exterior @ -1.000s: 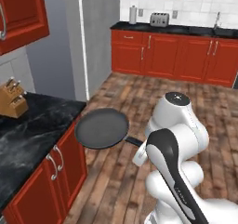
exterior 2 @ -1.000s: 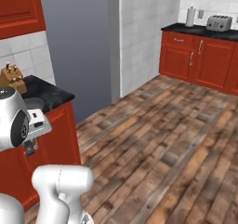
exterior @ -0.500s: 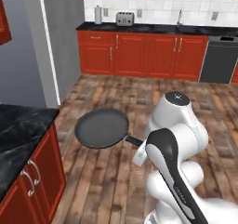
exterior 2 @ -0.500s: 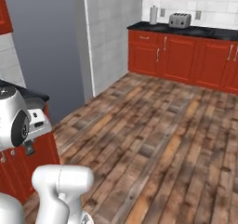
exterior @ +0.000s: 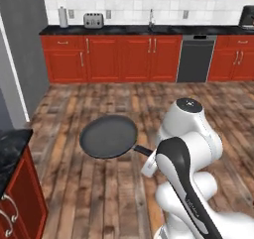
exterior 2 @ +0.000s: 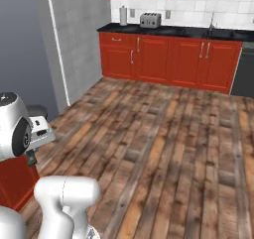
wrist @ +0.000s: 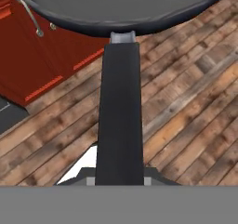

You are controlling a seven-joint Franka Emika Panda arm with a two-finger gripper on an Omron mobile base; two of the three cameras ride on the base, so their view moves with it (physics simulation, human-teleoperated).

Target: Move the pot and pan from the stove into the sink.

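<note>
Pan [exterior: 108,136] is in the air over the wood floor [exterior: 114,99], roughly level, held out left of the white arm [exterior: 186,149] by its long handle [wrist: 120,111]. Jaws are clamped tight on the handle's far end; in the hand view the handle runs straight up the middle from the bottom edge to the pan's rim [wrist: 116,14], fingertips themselves hidden under it. Pan looks empty, dark grey inside. Relative to the pan: red cabinet run [exterior: 124,57] with black table top [exterior: 129,29] sits well beyond it along the back wall, carrying a toaster [exterior: 93,20], a silver canister [exterior: 63,17] and a faucet [exterior: 151,18]; the sink basin there is too small to make out. Dark dishwasher front [exterior: 196,59] is set into that run, right of the faucet. Near-left of the pan, a corner of black marbled table [exterior: 10,151] on a red cabinet [exterior: 20,208], apart from the pan. Right base view shows the same back run [exterior 2: 168,57] and toaster [exterior 2: 150,20], grey wall [exterior 2: 30,44] at left.
</note>
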